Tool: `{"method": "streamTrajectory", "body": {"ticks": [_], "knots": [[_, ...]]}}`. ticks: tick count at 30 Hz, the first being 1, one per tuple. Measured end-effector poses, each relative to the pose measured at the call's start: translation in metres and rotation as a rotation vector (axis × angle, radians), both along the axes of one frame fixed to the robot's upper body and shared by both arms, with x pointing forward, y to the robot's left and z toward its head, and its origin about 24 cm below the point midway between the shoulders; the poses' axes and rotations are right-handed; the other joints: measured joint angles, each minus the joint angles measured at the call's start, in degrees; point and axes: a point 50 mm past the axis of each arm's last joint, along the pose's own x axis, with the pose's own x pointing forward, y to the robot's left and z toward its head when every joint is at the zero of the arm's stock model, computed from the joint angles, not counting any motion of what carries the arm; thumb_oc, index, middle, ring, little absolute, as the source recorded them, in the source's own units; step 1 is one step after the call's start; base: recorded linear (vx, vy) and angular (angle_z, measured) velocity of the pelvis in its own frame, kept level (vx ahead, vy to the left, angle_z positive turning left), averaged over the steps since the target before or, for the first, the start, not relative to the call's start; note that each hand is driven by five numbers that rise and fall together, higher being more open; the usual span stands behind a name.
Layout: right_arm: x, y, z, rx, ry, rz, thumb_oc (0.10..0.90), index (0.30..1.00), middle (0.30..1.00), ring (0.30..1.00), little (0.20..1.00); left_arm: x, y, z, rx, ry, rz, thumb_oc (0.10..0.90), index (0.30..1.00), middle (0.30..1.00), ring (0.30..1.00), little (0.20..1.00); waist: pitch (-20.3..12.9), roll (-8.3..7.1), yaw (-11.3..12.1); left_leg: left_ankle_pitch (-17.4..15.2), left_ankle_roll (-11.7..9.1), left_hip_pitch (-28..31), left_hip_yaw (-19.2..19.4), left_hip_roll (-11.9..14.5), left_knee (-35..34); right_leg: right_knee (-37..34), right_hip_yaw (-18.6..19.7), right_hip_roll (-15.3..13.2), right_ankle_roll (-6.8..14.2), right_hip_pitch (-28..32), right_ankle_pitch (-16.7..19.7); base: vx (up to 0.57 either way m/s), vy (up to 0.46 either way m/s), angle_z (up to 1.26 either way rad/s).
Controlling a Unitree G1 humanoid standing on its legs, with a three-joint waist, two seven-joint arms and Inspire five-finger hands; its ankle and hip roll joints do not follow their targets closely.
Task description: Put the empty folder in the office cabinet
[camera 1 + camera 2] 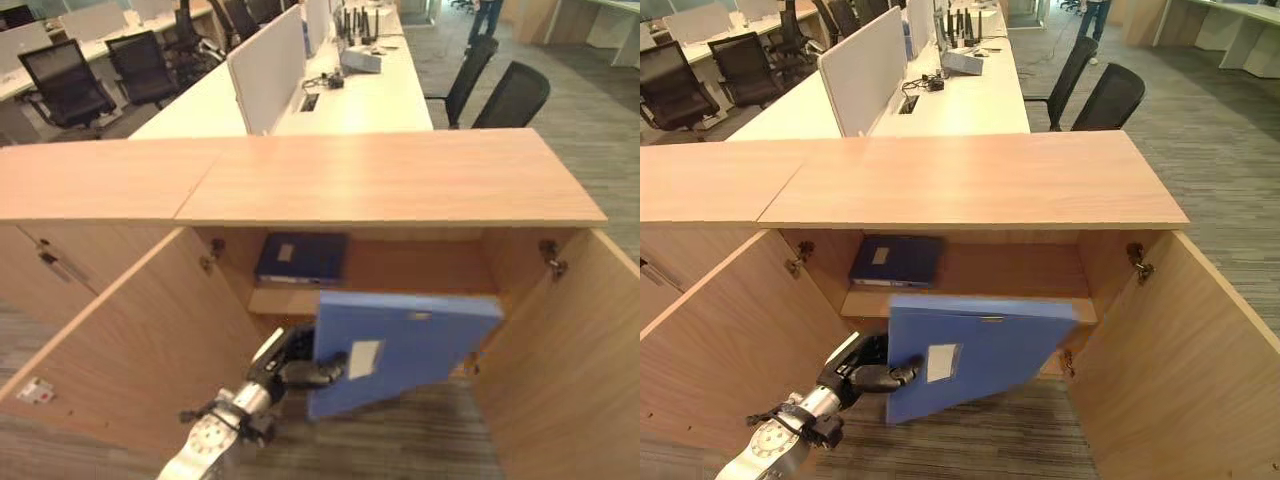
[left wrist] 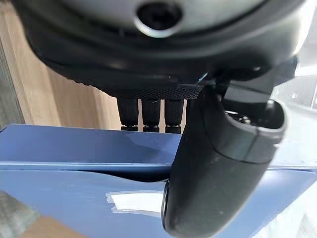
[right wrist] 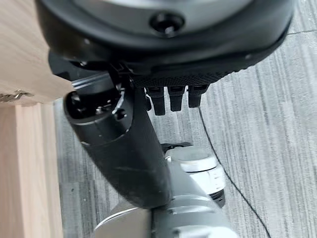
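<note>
Down low at the front, the left hand (image 1: pixel 300 362) grips the blue folder (image 1: pixel 400 345) by its near short edge, thumb curled across the face beside the white label. That folder juts out past the fingers towards the open cabinet (image 1: pixel 390 178), tilted, its far corner just at the lower shelf. Beyond and above the hand, a darker folder (image 1: pixel 302 257) lies flat on the upper shelf.

From the other eye it's the same: the hand (image 1: pixel 865 372) clamped on one end, the folder (image 1: pixel 985 345) hanging forward of it between the two open doors.

Along the left wrist, the thumb (image 2: pixel 218 163) presses the face and the fingers (image 2: pixel 151 114) wrap behind the spine, so the folder (image 2: pixel 74 148) is pinched at the fingertips, clear of the palm. I'd judge it light, being empty, and stiff, but smooth-skinned, apt to swing or slip when held by one end; a grip nearer the middle of the spine would steady it.

By the right wrist, the right hand (image 3: pixel 148 99) hangs over the carpet beside a door (image 3: pixel 25 59), fingers loosely straight, holding nothing.
</note>
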Motion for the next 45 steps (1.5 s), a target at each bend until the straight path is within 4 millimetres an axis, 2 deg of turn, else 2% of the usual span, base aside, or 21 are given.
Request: {"method": "streamTrajectory", "body": {"ticks": [7,11,12,13,17,19,21,23,26,29,31,34,36,41,45], "knots": [[0.006,0.000,0.000,-0.001,-0.010,0.014,0.800,0.900,0.900,0.900,0.900,0.000,0.008,0.000,0.043,-0.011,0.027,0.400,0.300,0.300,0.300,0.300,0.0,0.02,0.2,-0.1,-0.1,0.2,-0.6,-0.1,0.0,0.0,-0.7,-0.1,0.5,0.5,-0.5,-0.01,-0.003,0.04],[0.008,0.000,0.001,-0.015,0.003,0.085,0.800,0.900,0.900,0.900,0.900,-0.006,0.018,-0.017,0.253,0.016,-0.014,0.400,0.300,0.300,0.300,0.300,-0.4,0.29,0.1,-0.3,-0.5,0.2,-0.7,0.0,0.0,0.0,-0.7,-0.1,0.4,0.5,-0.4,0.00,0.000,0.00],[0.016,0.000,0.002,-0.040,0.007,0.204,0.800,0.900,0.900,0.900,0.900,-0.011,0.025,-0.028,0.336,0.051,-0.020,0.400,0.300,0.300,0.300,0.300,-0.5,0.29,0.1,-0.2,-0.5,0.2,-0.7,0.0,0.0,0.0,-0.7,0.0,0.3,0.5,-0.4,-0.03,-0.012,0.00],[0.031,0.001,0.005,-0.062,-0.027,0.317,0.800,0.900,0.900,0.900,0.900,-0.017,0.032,-0.039,0.412,0.096,-0.025,0.400,0.300,0.300,0.300,0.300,-0.5,0.28,0.1,-0.2,-0.5,0.2,-0.7,0.0,0.0,0.0,-0.7,0.0,0.2,0.5,-0.3,-0.04,-0.009,-0.01],[0.083,0.009,0.029,-0.136,-0.232,0.592,0.800,0.900,0.900,0.900,0.900,-0.031,0.043,-0.047,0.553,0.140,-0.065,0.400,0.300,0.300,0.300,0.300,-0.6,0.38,0.1,-0.1,-0.4,-0.1,-0.4,0.0,0.0,0.0,-0.3,0.0,0.1,0.0,-0.1,-0.02,-0.003,-0.04],[0.137,0.027,0.058,-0.180,-0.482,0.701,0.800,0.900,0.900,0.900,0.900,-0.029,0.042,-0.047,0.583,0.128,-0.079,0.400,0.300,0.300,0.300,0.300,-0.9,0.29,0.1,0.1,-0.2,-0.2,0.0,0.0,0.0,0.0,0.0,0.0,0.0,-0.3,0.1,-0.02,-0.003,-0.08],[0.166,0.043,0.076,-0.187,-0.602,0.765,0.800,0.900,0.900,0.900,0.900,-0.025,0.040,-0.044,0.578,0.106,-0.081,0.400,0.300,0.300,0.300,0.300,-1.6,-0.01,0.3,0.1,-0.2,-0.2,-0.1,0.0,0.0,0.0,0.0,0.1,0.0,-0.3,0.1,0.00,0.000,0.00],[0.186,0.059,0.100,-0.198,-0.745,0.821,0.800,0.900,0.900,0.900,0.900,-0.020,0.038,-0.040,0.583,0.073,-0.076,0.400,0.300,0.300,0.300,0.300,-1.8,0.01,0.2,0.2,0.1,-0.2,0.0,0.0,0.0,0.0,0.0,0.0,-0.2,-0.3,0.3,0.00,0.000,0.00],[0.191,0.058,0.111,-0.239,-0.784,0.873,0.800,0.900,0.900,0.900,0.900,-0.014,0.038,-0.035,0.620,0.023,-0.073,0.400,0.300,0.300,0.300,0.300,-1.8,0.03,0.2,0.3,0.1,-0.5,0.0,0.0,0.0,0.0,-0.1,-0.1,-0.3,-0.5,0.3,0.00,0.000,0.00],[0.188,0.042,0.122,-0.329,-0.765,0.991,0.800,0.900,0.900,0.900,0.900,-0.013,0.039,-0.034,0.660,0.008,-0.084,0.400,0.300,0.300,0.300,0.300,-1.7,0.20,0.2,0.3,0.1,-0.9,-0.1,0.1,0.0,0.0,-0.3,0.0,-0.3,-0.9,0.2,0.00,0.000,0.00],[0.189,0.049,0.122,-0.315,-0.746,1.102,0.800,0.900,0.900,0.900,0.900,-0.009,0.036,-0.030,0.655,-0.014,-0.088,0.400,0.300,0.300,0.300,0.300,-1.7,0.17,0.2,0.3,0.1,-0.9,-0.1,0.2,0.0,0.0,-0.3,0.1,-0.3,-0.9,0.2,0.00,0.000,0.00],[0.196,0.081,0.122,-0.214,-0.778,1.222,0.800,0.900,0.900,0.900,0.900,0.005,0.024,-0.015,0.640,-0.106,-0.113,0.400,0.300,0.300,0.300,0.300,-1.6,0.29,0.3,0.3,0.0,-0.9,-0.3,0.2,0.0,0.0,-0.5,0.2,0.1,-0.9,-0.1,0.00,-0.004,0.01],[0.214,0.098,0.136,-0.211,-0.839,1.310,0.800,0.900,0.900,0.900,0.900,0.022,0.019,0.002,0.710,-0.205,-0.172,0.400,0.300,0.300,0.300,0.300,-1.6,0.31,0.8,0.3,0.0,-0.9,-0.3,0.2,0.0,0.0,-0.5,0.1,0.2,-0.8,-0.1,0.00,0.000,0.00],[0.227,0.104,0.150,-0.247,-0.898,1.372,0.800,0.900,0.900,0.900,0.900,0.032,0.009,0.016,0.737,-0.298,-0.234,0.400,0.300,0.300,0.300,0.300,-1.6,0.38,1.6,0.4,0.0,-0.9,-0.3,0.1,0.2,0.0,-0.7,0.1,-0.2,-0.8,0.1,0.00,0.000,0.00],[0.228,0.104,0.150,-0.256,-0.895,1.382,0.800,0.900,0.900,0.900,0.900,0.038,0.008,0.021,0.761,-0.322,-0.263,0.400,0.300,0.300,0.300,0.300,-1.5,0.36,1.5,0.4,0.0,-0.9,-0.4,0.1,0.2,0.0,-0.8,0.1,-0.2,-0.7,0.1,0.00,0.000,0.00]]}}
